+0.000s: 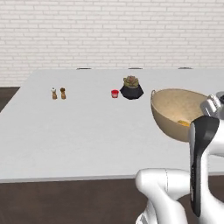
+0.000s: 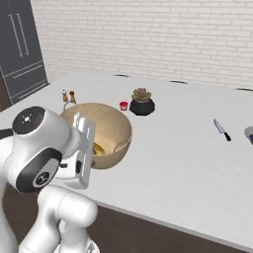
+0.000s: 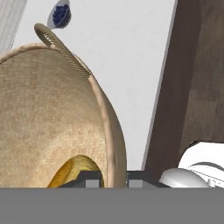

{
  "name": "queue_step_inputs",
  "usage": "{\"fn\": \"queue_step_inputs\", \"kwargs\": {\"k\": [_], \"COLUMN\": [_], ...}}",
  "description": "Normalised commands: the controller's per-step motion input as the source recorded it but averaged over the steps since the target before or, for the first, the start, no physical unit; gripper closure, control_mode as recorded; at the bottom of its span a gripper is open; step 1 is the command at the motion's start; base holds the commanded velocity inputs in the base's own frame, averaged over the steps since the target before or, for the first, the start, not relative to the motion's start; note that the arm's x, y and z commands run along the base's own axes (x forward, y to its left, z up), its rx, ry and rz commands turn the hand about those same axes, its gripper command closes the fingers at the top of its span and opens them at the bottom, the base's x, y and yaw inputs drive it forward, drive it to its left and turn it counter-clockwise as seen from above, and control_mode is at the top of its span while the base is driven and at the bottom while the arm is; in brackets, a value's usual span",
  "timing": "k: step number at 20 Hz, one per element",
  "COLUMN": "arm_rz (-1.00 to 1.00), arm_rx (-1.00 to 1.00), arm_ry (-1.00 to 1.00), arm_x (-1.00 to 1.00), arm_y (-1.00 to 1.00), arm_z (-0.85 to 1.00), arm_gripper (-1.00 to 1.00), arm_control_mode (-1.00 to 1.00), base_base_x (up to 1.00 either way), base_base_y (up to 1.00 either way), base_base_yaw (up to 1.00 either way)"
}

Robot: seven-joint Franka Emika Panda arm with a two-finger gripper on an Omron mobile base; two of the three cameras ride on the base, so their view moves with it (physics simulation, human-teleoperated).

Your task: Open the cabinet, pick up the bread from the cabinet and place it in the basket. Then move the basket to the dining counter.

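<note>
- Gripper [image 3: 115, 178] pinched nearly shut on the rim of the basket [image 3: 48, 113], one finger inside the wall, one outside.
- Basket tilted, held just above the near part of the dining counter [image 1: 78, 131]; in the left base view, at 4 o'clock from the potted plant [image 1: 131, 87].
- Bread [image 3: 74, 173] low inside the basket, at 9 o'clock from the gripper in the hand view, just beside the inner finger.
- Counter directly beneath; judged next move a short lowering, levelling the basket so the bread stays in, then release.
</note>
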Motion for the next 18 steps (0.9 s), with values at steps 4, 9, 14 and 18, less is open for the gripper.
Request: {"fn": "queue_step_inputs", "kwargs": {"k": [4,9,14,18], "arm_rz": [0.0,0.01,0.1,0.11], "arm_rx": [-0.03,-0.01,0.0,0.0], "arm_ry": [0.0,0.0,0.0,0.05], "arm_x": [1.0,1.0,0.96,0.84], "arm_y": [0.0,-0.03,-0.2,-0.06], "arm_z": [-0.44,-0.35,-0.26,-0.44], "arm_gripper": [1.0,1.0,1.0,1.0], "arm_control_mode": [-1.0,-1.0,-1.0,-1.0], "base_base_x": [0.0,0.0,0.0,0.0], "base_base_y": [0.0,0.0,0.0,0.0], "base_base_yaw": [0.0,0.0,0.0,0.0]}}
